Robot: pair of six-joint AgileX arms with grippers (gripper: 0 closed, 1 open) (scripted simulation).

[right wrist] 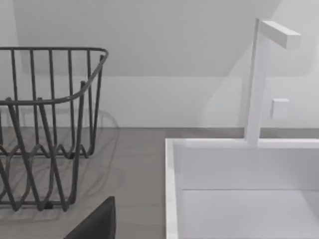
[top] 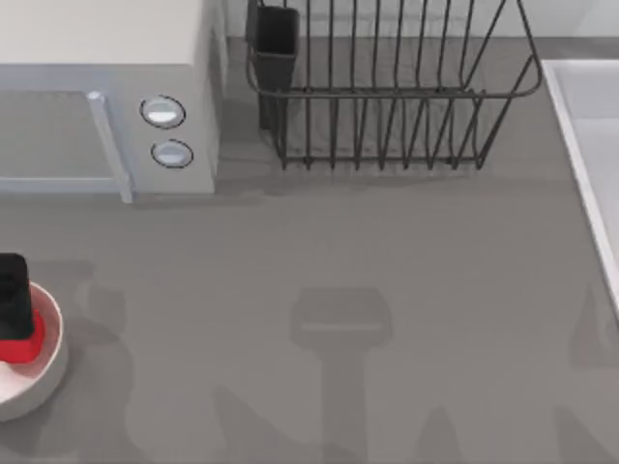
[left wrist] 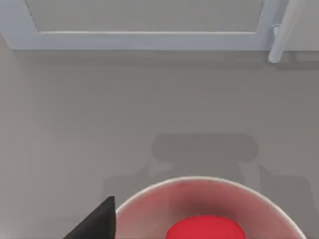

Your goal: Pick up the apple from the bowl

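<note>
The white bowl point(top: 50, 372) sits at the table's left edge, cut off by the top view's border. Inside it lies the red apple point(top: 27, 340), partly covered from above by my left gripper point(top: 12, 292), which hangs directly over it. In the left wrist view the bowl point(left wrist: 149, 196) and the apple point(left wrist: 205, 229) lie just below the camera. One dark finger point(left wrist: 98, 225) stands off to the apple's side, apart from it, so the gripper is open and holds nothing. A dark finger point(right wrist: 97, 224) of my open right gripper shows in the right wrist view.
A white microwave point(top: 106, 97) stands at the back left, its handle point(top: 108, 145) facing the table. Behind the middle is a dark wire dish rack point(top: 387, 87). A white sink point(top: 590, 145) with a tap point(right wrist: 259, 79) borders the right side.
</note>
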